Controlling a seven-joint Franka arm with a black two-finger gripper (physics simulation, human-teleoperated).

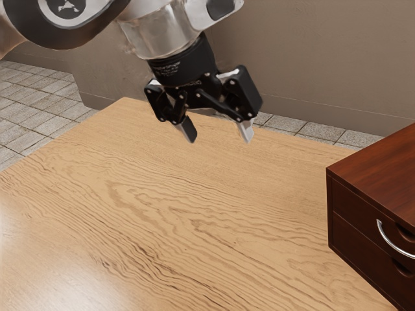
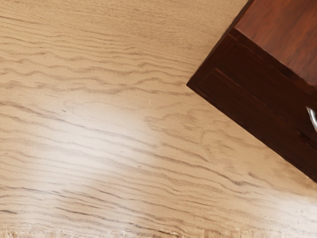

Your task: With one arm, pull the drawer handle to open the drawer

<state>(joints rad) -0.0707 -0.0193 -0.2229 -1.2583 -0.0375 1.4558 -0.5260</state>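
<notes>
A dark red-brown wooden drawer cabinet stands on the table at the exterior view's right edge, its drawer fronts flush with the frame. A curved silver handle sits on the upper drawer front. My black gripper hangs above the table's far middle, well to the left of the cabinet, open with nothing between its fingers. In the wrist view the cabinet's corner lies off to one side, with a sliver of the silver handle at the frame's edge.
The light wooden table stretches wide between my gripper and the cabinet. Beyond its far edge lie a grey tiled floor and a beige wall.
</notes>
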